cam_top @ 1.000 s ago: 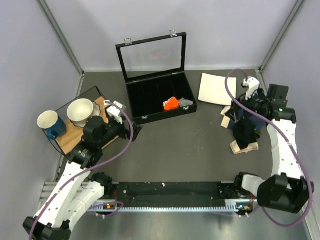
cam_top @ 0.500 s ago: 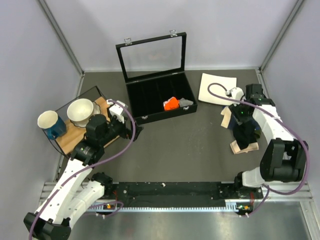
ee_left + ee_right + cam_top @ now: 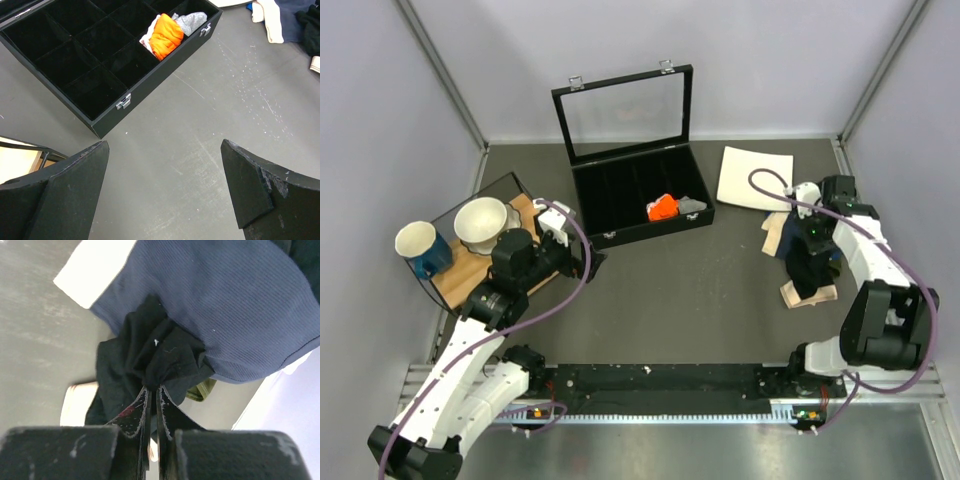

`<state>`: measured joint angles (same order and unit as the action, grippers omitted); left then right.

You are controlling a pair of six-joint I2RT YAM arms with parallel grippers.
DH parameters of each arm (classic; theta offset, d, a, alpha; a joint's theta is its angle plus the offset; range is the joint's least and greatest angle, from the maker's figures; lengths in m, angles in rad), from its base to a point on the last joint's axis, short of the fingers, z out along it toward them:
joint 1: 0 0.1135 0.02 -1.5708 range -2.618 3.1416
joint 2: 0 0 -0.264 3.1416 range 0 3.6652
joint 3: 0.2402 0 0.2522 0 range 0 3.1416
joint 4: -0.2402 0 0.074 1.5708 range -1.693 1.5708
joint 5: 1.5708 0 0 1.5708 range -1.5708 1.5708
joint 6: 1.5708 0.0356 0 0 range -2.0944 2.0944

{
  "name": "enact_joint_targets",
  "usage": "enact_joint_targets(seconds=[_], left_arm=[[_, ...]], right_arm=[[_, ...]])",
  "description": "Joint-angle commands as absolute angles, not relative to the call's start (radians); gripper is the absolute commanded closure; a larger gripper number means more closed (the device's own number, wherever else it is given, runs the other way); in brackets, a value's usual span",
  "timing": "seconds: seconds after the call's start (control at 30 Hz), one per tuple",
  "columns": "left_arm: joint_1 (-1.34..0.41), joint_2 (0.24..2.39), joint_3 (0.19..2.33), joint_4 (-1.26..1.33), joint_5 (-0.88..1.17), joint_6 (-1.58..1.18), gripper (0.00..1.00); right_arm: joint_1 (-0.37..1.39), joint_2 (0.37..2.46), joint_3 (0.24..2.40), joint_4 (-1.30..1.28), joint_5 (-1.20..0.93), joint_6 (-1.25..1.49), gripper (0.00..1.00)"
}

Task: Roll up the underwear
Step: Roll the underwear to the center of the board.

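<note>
Pinches a bunched fold of the underwear (image 3: 150,352) with the right tool (image 3: 154,388), pressed tight together on the black cloth. Finds that underwear crumpled at the right side of the surface (image 3: 720,290), lying partly against a navy garment (image 3: 240,300). Holds the left tool (image 3: 164,145) spread wide and bare above the surface, near the black box (image 3: 100,75). Judging by the folds: soft, light and limp, likely to sag and bunch instead of holding shape; better taken along the waistband edge than mid-cloth. Cannot say whether the pale strip (image 3: 77,402) is that waistband, nor how much cloth sits under the pinch.
</note>
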<state>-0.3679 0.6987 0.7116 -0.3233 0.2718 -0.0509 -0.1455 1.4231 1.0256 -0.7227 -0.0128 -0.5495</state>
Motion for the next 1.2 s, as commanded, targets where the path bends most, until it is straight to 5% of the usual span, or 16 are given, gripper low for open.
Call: enact_joint_targets(seconds=[0.0,0.23,0.5,0.87,0.93,1.0,1.17], left_arm=[[-0.362,0.698,0.729,-0.321,0.267,-0.035,0.01],[-0.362,0.686,0.707,-0.305,0.285,-0.049,0.01],[-0.361,0.71,0.693,-0.291,0.353,-0.011,0.07],[-0.362,0.756,0.683,-0.262,0.505,-0.012,0.07],[-0.364,0.788,0.686,-0.268,0.564,-0.015,0.08],[-0.364,0.836,0.699,-0.278,0.621,-0.018,0.12],[-0.364,0.919,0.719,-0.288,0.709,-0.021,0.18]], right_arm=[[-0.149,1.263,1.126,-0.77,-0.202,-0.534,1.0],[0.145,1.034,1.16,-0.88,-0.656,-0.617,1.0],[0.305,1.12,1.37,-0.879,-1.098,-0.487,1.0],[0.301,1.176,0.83,-0.37,-0.478,-0.376,1.0],[0.293,1.257,0.837,-0.382,-0.352,-0.385,0.91],[0.249,1.325,0.906,-0.451,-0.288,-0.385,0.72],[0.207,1.204,0.902,-0.589,-0.669,-0.6,0.4]])
